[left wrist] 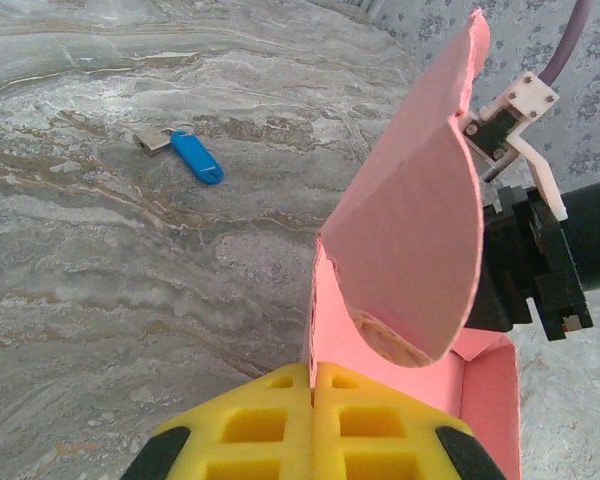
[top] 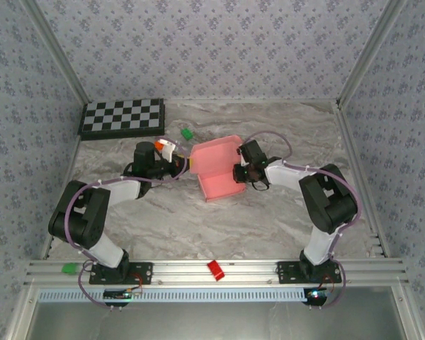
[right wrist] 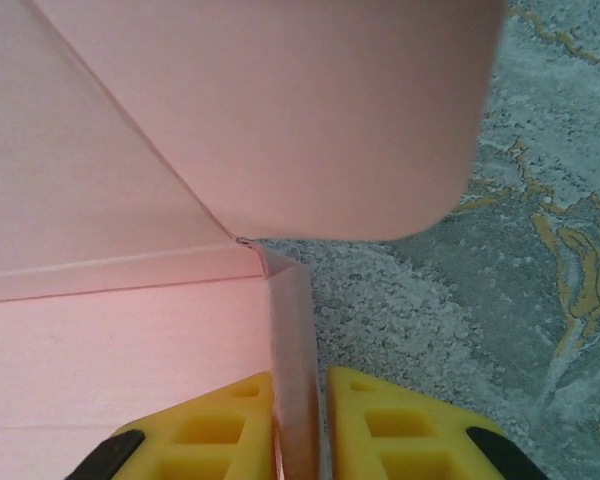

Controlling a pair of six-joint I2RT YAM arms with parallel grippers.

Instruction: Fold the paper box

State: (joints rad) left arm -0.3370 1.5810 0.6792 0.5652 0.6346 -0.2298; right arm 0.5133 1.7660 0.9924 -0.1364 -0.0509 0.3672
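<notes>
Bearing up on marbled table: box sitting mid-table; green bit lying just behind-left of box; checkerboard lying farther left; blue tag lying near box.

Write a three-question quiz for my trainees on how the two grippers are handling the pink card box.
1. True or false: the right gripper has a wall of the paper box between its fingers.
2. What lies on the table beyond the left gripper? A: a blue tag. B: a red cup. C: a spoon.
3. Fill in: the checkerboard lies at the table's far ____ corner.
Key: 1 true; 2 A; 3 left.
</notes>
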